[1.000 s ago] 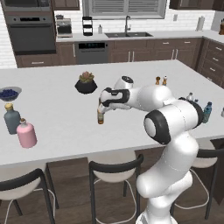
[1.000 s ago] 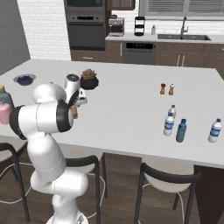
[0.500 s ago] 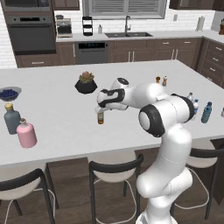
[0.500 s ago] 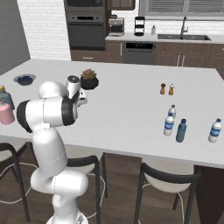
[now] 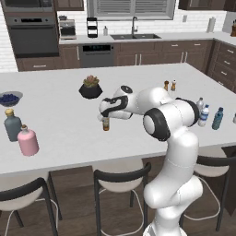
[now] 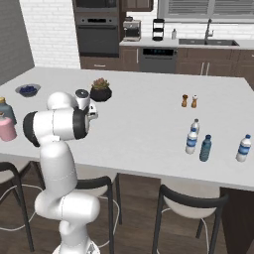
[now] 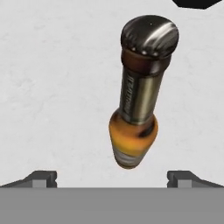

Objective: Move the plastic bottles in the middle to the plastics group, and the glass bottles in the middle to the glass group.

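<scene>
The glass bottle [image 7: 133, 109], slim and amber-brown with a dark cap and a yellow label, stands upright in the middle of the white island [image 5: 64, 133]. My gripper [image 5: 105, 117] hangs open beside it. In the hand view the gripper [image 7: 112, 179] has a fingertip on each side and the bottle [image 5: 106, 125] stands untouched ahead of them. The glass group, a pink bottle [image 5: 27, 142] and a grey-blue corked bottle [image 5: 12, 125], is at the left end. The plastic bottles, a clear one [image 6: 191, 140] and a teal one [image 6: 205, 148], stand with the plastics group [image 6: 242, 148] at the right end.
A dark bowl of blueberries [image 5: 9, 98] sits behind the glass group. A potted plant [image 5: 91, 87] stands just behind the brown bottle. Salt and pepper shakers [image 5: 169, 85] are further right. Stools [image 5: 122, 177] line the island's near edge.
The arm's elbow and upper links have swung round while the hand stays beside the brown bottle. The jaws remain open and the bottle has not moved.
</scene>
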Robot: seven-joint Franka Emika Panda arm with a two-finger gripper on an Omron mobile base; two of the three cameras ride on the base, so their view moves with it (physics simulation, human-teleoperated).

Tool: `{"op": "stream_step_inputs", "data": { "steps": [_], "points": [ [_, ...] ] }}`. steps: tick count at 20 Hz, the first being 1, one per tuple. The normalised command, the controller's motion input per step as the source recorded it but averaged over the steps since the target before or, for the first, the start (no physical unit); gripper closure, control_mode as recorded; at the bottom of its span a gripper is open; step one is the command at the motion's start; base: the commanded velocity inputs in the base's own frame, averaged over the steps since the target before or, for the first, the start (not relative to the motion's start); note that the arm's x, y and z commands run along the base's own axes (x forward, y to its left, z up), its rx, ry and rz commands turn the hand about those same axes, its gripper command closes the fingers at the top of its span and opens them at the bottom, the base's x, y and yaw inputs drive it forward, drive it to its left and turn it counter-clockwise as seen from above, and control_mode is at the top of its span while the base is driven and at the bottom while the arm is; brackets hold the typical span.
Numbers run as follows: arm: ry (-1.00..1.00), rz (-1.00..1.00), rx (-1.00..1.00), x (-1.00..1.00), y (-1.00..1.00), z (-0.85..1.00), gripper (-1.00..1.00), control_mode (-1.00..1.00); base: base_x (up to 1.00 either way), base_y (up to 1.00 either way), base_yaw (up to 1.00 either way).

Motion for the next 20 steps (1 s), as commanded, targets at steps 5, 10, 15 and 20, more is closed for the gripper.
{"op": "stream_step_inputs", "data": {
  "steps": [5,10,15,20],
  "points": [
    [-0.05,0.00,0.00,0.08,0.00,-0.02,-1.00,-1.00,0.00,0.00,0.00],
    [-0.01,0.00,0.00,0.23,0.00,-0.02,-1.00,-1.00,0.00,0.00,0.00],
    [0.00,0.00,0.00,0.21,0.00,0.00,-1.00,-1.00,0.00,0.00,0.00],
    [0.00,0.00,0.00,0.16,0.00,-0.05,-1.00,-1.00,0.00,0.00,0.00]
  ]
}}
